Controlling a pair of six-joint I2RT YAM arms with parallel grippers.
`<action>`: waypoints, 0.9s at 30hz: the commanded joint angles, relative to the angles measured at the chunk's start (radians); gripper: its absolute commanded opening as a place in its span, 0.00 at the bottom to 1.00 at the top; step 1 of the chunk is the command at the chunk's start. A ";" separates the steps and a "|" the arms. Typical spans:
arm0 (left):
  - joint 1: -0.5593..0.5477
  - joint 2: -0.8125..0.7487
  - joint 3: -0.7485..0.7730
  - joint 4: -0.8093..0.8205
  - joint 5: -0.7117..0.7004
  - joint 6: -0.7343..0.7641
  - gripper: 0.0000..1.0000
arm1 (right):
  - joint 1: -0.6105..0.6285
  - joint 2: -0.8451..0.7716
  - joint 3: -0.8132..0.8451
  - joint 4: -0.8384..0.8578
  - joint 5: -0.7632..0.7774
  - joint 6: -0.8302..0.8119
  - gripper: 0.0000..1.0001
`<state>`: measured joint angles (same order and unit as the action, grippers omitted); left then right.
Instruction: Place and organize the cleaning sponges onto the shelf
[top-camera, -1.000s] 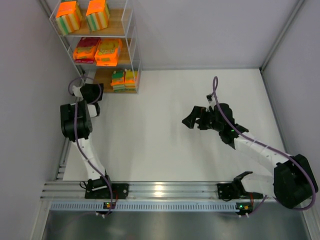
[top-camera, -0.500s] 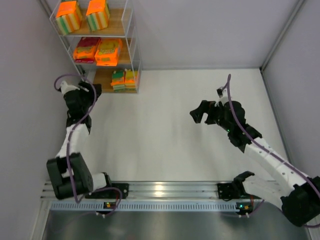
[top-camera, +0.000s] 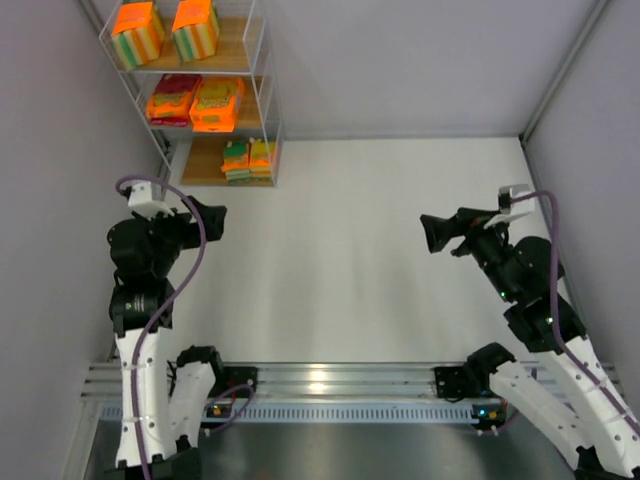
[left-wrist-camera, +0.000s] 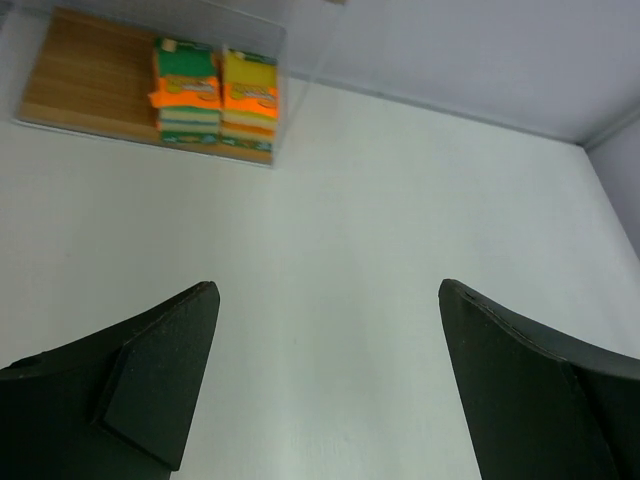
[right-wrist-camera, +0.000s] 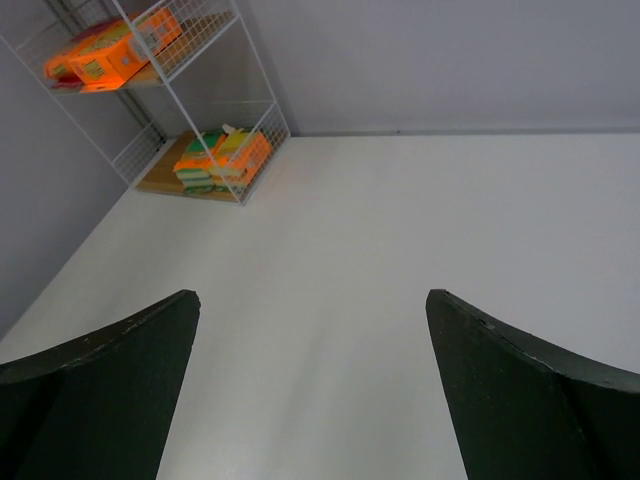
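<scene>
All six cleaning sponges (top-camera: 217, 103) sit on the shelf (top-camera: 237, 55). Two striped blocks are on the top board, two flat packs on the middle board, and two small stacks side by side on the bottom board. I see no pack on the white tabletop (top-camera: 350, 260). The left gripper (left-wrist-camera: 328, 290) and the right gripper (right-wrist-camera: 310, 295) hang above it, fingers wide apart, holding nothing. The job looks done, or very nearly
</scene>
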<state>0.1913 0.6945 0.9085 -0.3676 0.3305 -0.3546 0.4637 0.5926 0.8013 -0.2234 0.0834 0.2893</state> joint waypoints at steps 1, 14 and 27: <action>-0.078 -0.073 -0.031 -0.117 0.085 0.051 0.98 | -0.011 -0.106 -0.075 -0.031 0.030 -0.012 0.99; -0.224 -0.193 -0.189 -0.151 -0.067 0.006 0.98 | -0.011 -0.303 -0.310 0.104 -0.023 0.096 0.99; -0.224 -0.173 -0.210 -0.146 -0.171 0.034 0.98 | -0.011 -0.221 -0.304 0.168 0.085 0.028 0.99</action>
<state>-0.0292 0.5137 0.7097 -0.5385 0.1833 -0.3309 0.4633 0.3519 0.4980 -0.1551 0.1211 0.3248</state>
